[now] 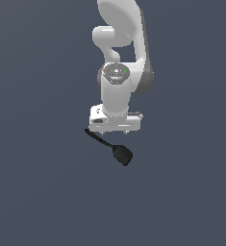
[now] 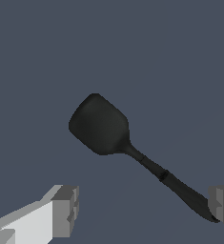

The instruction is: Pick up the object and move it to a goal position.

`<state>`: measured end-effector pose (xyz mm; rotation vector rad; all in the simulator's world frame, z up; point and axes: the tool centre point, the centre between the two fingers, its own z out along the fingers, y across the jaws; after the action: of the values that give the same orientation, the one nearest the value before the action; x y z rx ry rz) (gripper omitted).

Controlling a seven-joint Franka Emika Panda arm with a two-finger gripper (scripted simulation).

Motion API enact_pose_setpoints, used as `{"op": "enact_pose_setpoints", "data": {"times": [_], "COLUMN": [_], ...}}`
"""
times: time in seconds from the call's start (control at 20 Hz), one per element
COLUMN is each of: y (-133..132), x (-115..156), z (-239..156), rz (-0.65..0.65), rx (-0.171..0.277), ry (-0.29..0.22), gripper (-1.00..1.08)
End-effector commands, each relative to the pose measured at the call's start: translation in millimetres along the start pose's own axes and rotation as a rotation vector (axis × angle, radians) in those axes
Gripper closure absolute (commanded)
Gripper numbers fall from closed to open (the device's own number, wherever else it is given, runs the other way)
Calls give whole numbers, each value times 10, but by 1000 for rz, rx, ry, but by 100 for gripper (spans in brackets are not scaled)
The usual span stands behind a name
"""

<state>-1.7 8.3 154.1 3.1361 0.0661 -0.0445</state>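
Note:
The object (image 1: 121, 153) is a small matte black spatula lying on the dark surface just below the white arm. In the wrist view the object (image 2: 100, 125) shows its rounded head ahead of the fingers, and its thin handle runs back toward one fingertip. My gripper (image 1: 114, 130) hangs directly over the handle end, pointing down. In the wrist view my gripper (image 2: 142, 209) is open wide. One grey fingertip (image 2: 66, 209) stands well clear of the utensil. The other fingertip (image 2: 222, 206) sits right beside the handle's tip. Nothing is held.
A plain dark blue-grey surface (image 1: 37, 192) fills the scene around the utensil. The white arm (image 1: 119, 57) rises above the gripper toward the far side of the exterior view.

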Motion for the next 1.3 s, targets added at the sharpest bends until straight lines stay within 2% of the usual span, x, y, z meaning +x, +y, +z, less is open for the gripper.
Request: {"op": "enact_pose_setpoints", "data": {"times": [0.0, 0.45, 0.85, 1.25], "y": [0, 260, 262, 298], "x": [0, 100, 94, 72], "z": [0, -176, -148, -32], "rz": [0, 18, -3, -104], "rx": [0, -7, -8, -13], "ry": [0, 45, 43, 40], "gripper": [-92, -92, -92, -92]}}
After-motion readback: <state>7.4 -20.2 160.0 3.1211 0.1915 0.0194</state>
